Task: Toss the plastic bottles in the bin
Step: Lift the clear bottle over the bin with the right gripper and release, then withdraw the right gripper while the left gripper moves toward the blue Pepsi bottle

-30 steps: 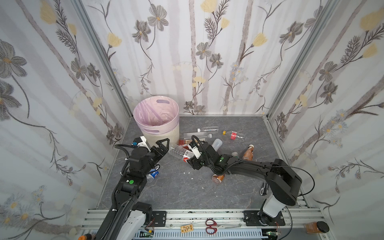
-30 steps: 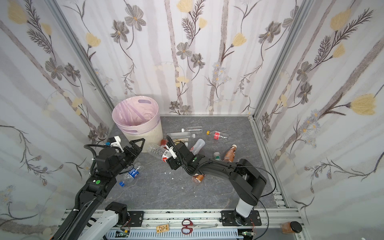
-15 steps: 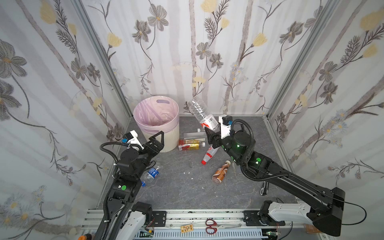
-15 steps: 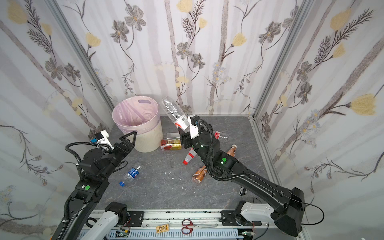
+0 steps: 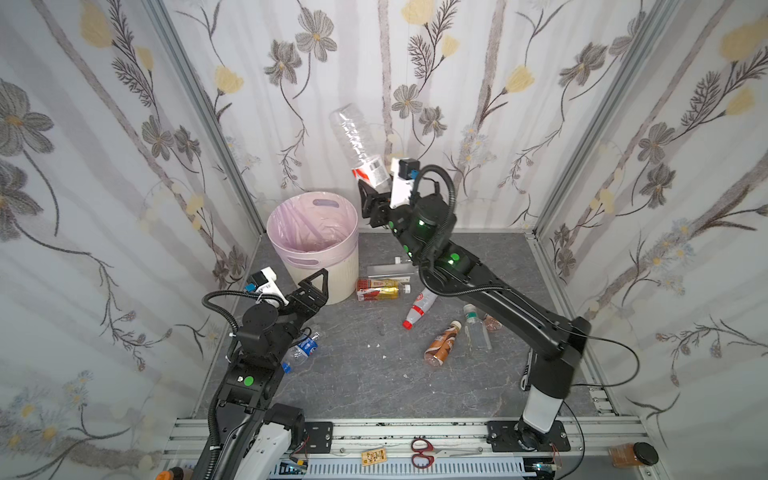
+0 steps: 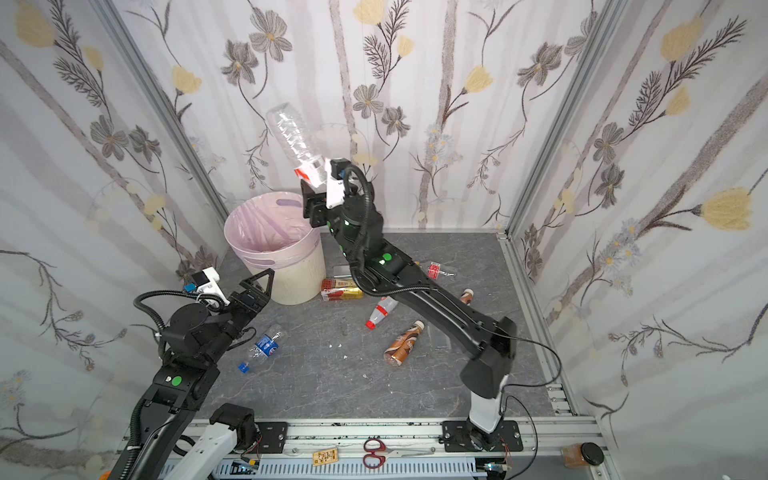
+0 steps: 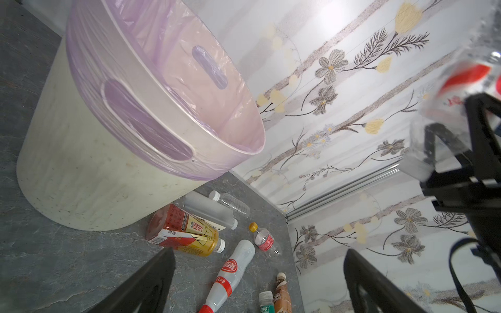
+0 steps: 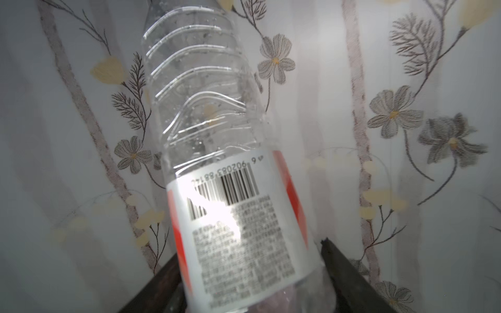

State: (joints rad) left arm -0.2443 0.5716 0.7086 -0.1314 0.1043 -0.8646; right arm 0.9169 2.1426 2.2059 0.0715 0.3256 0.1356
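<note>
**Item:** clear water bottle (image 5: 353,135), red-and-white label.
**Position:** neck down between the jaws of the right gripper (image 5: 376,189), base raised high and leaning toward the bin (image 5: 328,278) at the table's far-left corner. This looks like a toss in progress.
**Jaws:** clamped or letting go, cannot tell.
**Left gripper** (image 5: 308,290): jaws spread and empty, low beside the bin, probably waiting.
**Outstanding:** amber tea bottle (image 5: 378,289) and blue-labelled bottle (image 5: 301,349), among others, lying on the table.
</note>
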